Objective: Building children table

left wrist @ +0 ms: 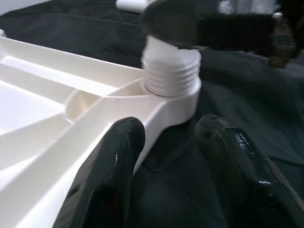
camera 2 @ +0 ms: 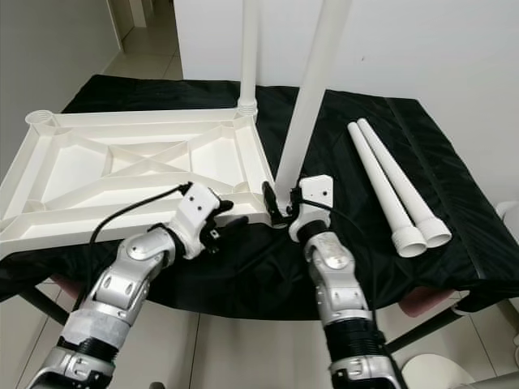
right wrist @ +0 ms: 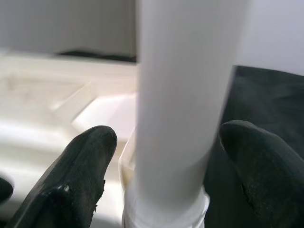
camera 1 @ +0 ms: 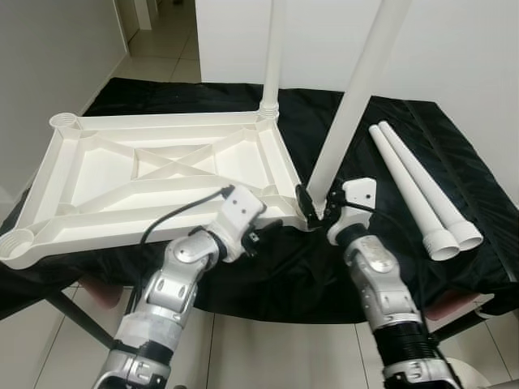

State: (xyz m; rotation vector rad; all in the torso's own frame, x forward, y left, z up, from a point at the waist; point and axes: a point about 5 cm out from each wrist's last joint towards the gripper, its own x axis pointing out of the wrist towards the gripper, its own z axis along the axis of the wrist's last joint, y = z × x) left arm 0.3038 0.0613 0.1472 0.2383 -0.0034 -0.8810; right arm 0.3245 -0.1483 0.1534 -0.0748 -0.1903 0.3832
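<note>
**Q:** At the near right corner socket (left wrist: 173,92) of the inverted tabletop (camera 1: 162,174), why is each gripper placed so?

**A:** The right gripper (camera 1: 316,207) straddles the tilted leg (camera 1: 357,97) low down, fingers spread and apparently not clamped, probably to steer its ribbed thread home. The left gripper (camera 1: 258,237), fingers parted, hovers by the tabletop's edge, not steadying it.

**Q:** Materials?

**A:** Smooth white moulded plastic, cross-ribbed underneath. One fitted leg (camera 1: 273,57) stands upright; two spare legs (camera 1: 418,194), tapered tubes, lie on the black cloth (camera 1: 454,154).

Your head stereo pair looks forward and down on the upturned table top (camera 1: 162,174) from above. Each wrist camera sits very close, sighting along its fingers. All views share the near corner socket (left wrist: 173,92) with its leg (right wrist: 183,104).
</note>
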